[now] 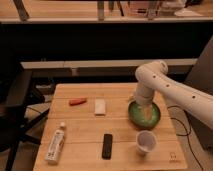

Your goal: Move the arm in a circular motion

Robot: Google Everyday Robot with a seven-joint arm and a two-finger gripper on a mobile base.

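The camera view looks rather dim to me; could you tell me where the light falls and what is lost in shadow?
Camera view: warm light falls on the wooden table and the arm; the gripper hangs over the green bowl; the background under the shelf is nearly black; everything looks soft.

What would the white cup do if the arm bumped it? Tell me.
The white cup looks thin-walled and light, so it would probably slide or tip easily. It stands upright and right in front of the green bowl. The gripper hangs over the green bowl.

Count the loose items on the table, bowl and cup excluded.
4: orange-red item back left, white block centre, tube front left, black remote front centre. The arm puts the gripper over the green bowl, possibly hiding more.
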